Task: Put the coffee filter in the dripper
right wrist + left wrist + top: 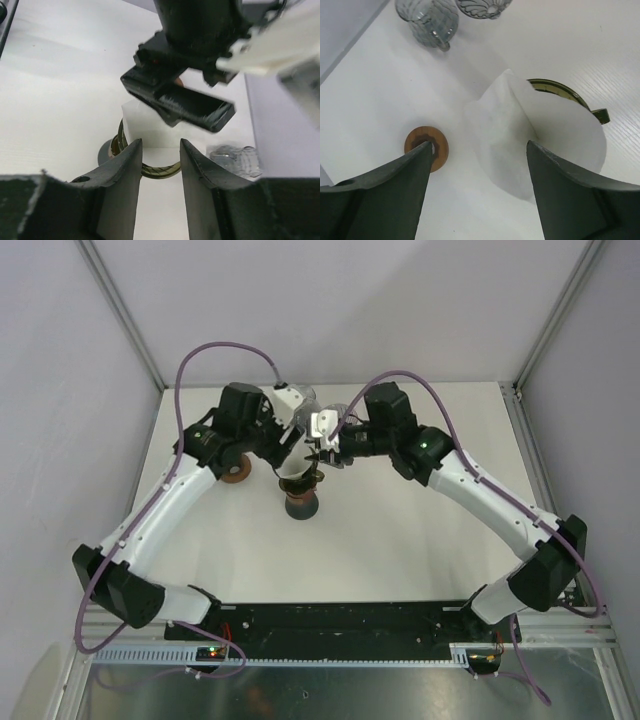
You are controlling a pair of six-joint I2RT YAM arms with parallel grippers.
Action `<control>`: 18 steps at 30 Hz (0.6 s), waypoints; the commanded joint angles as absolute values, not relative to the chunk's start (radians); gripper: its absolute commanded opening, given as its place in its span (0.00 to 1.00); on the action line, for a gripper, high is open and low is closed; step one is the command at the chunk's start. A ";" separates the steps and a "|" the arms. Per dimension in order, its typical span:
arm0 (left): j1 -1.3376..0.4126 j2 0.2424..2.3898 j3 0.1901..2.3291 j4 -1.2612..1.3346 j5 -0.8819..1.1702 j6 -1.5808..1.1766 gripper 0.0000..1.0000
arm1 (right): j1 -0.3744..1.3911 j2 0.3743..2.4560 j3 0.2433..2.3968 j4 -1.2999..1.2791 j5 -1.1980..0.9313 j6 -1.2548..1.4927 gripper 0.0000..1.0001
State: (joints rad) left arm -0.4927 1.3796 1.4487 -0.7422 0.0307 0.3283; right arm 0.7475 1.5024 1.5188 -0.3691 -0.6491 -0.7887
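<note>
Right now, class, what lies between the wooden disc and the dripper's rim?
The white paper filter, hiding the near side of the dripper, plus a strip of bare table next to the wooden disc. The left wrist view shows this.

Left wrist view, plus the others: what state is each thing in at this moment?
coffee filter: opened out, seated in the dripper.
dripper: upright, lined with the filter.
left gripper: open wide above the filter.
right gripper: fingers narrowly apart at the filter; grip unclear.
glass cup: upright, empty.
wooden disc: flat on the table, nothing on it.
</note>
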 commanded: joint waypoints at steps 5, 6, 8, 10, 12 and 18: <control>-0.343 1.292 1.508 -0.708 0.064 0.241 0.82 | 0.745 1.614 1.641 -0.337 -0.612 -0.571 0.26; -0.324 1.286 1.502 -0.704 0.068 0.233 0.82 | 0.747 1.644 1.674 -0.359 -0.593 -0.547 0.23; -0.286 1.274 1.487 -0.690 0.074 0.225 0.83 | 0.761 1.710 1.774 -0.428 -0.546 -0.509 0.13; -0.253 1.258 1.465 -0.680 0.083 0.220 0.83 | 0.778 1.790 1.883 -0.519 -0.488 -0.487 0.03; -0.222 1.243 1.440 -0.670 0.093 0.216 0.83 | 0.801 1.860 1.985 -0.627 -0.432 -0.485 0.01; -0.146 1.210 1.377 -0.655 0.124 0.210 0.84 | 0.872 2.024 2.207 -0.870 -0.233 -0.524 0.00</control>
State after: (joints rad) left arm -0.1833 1.2499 1.4078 -0.6922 0.0826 0.2348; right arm 0.8253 1.9491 2.0819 -0.6514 -0.3889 -0.5301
